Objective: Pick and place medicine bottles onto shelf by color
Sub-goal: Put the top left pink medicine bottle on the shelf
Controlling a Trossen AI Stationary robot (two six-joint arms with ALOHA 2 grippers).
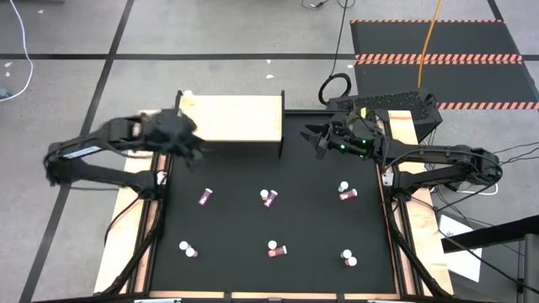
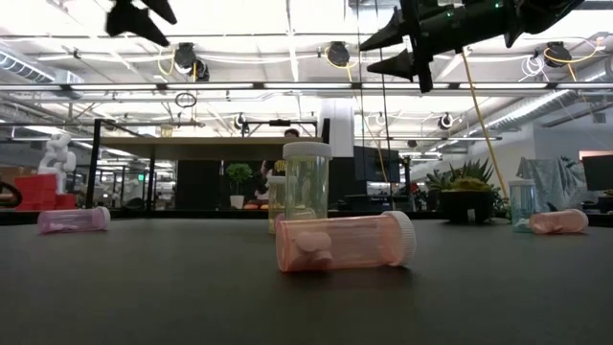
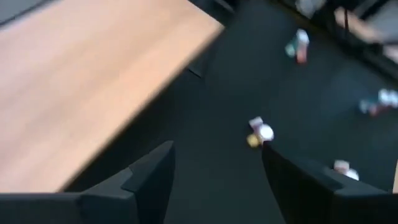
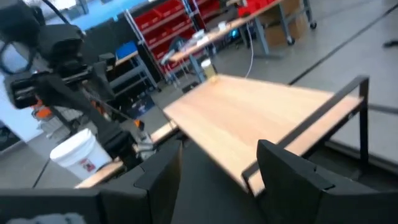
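The shelf [image 1: 229, 118], a light-wood board in a black frame, stands at the far side of the black mat. One small bottle [image 1: 187, 97] stands on its far left corner. Several medicine bottles are scattered on the mat: a magenta one [image 1: 205, 197] lies on its side, a yellowish one [image 1: 268, 198] sits mid-mat, a pink one [image 2: 345, 241] lies nearest the front. My left gripper [image 1: 190, 149] hovers open above the mat by the shelf's near left corner; in the left wrist view [image 3: 217, 180] nothing is between its fingers. My right gripper [image 1: 318, 140] hangs open, right of the shelf, pointing at it [image 4: 217, 168].
More bottles lie toward the right [image 1: 345, 193] and along the near side [image 1: 188, 249], [image 1: 348, 257]. Wooden side rails [image 1: 396, 227] border the mat. A dark box [image 1: 396, 108] sits behind the right arm. A white bucket [image 4: 78, 152] stands beyond the table's left side.
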